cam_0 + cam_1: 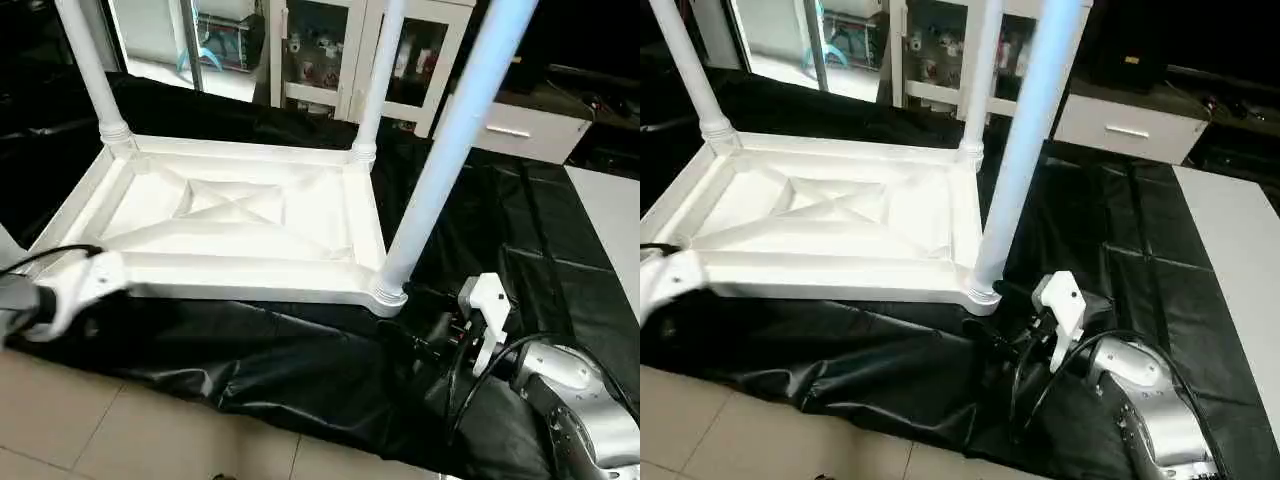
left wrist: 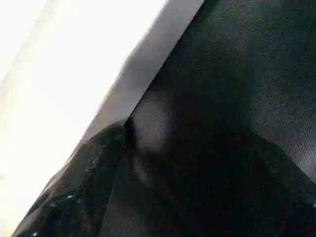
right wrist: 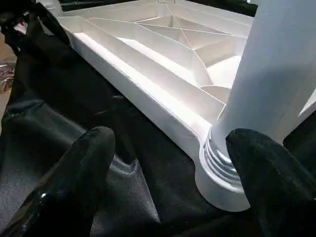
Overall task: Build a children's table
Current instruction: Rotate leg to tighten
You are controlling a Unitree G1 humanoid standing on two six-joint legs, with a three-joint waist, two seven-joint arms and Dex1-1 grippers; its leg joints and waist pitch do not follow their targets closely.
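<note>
The right gripper [image 3: 168,163] stands with its two black fingers [image 3: 84,168] spread wide, holding nothing; the near-right leg [image 1: 450,150] rises just ahead of it, its ribbed base seated in the corner socket [image 3: 219,182] close against one finger, though whether they touch cannot be told. Between the fingers lies wrinkled black cloth [image 1: 300,370], which hangs over the work table's front edge toward the tiled floor [image 1: 90,430], leaving a strip of free cloth between that edge and the tabletop. The left gripper is opening, holding nothing; its wrist view shows one dark finger [image 2: 74,197] beside a white edge, and the left arm [image 1: 70,290] sits at the tabletop's near-left corner. The white tabletop [image 1: 240,270] lies upside down beyond both grippers, X-ribs facing up, its near rim running between them. Farther off, two more legs [image 1: 90,70] stand upright in the far corners. To the right of the right gripper, open cloth stretches toward a pale surface [image 1: 610,230]. White cabinets [image 1: 330,50] stand behind.
</note>
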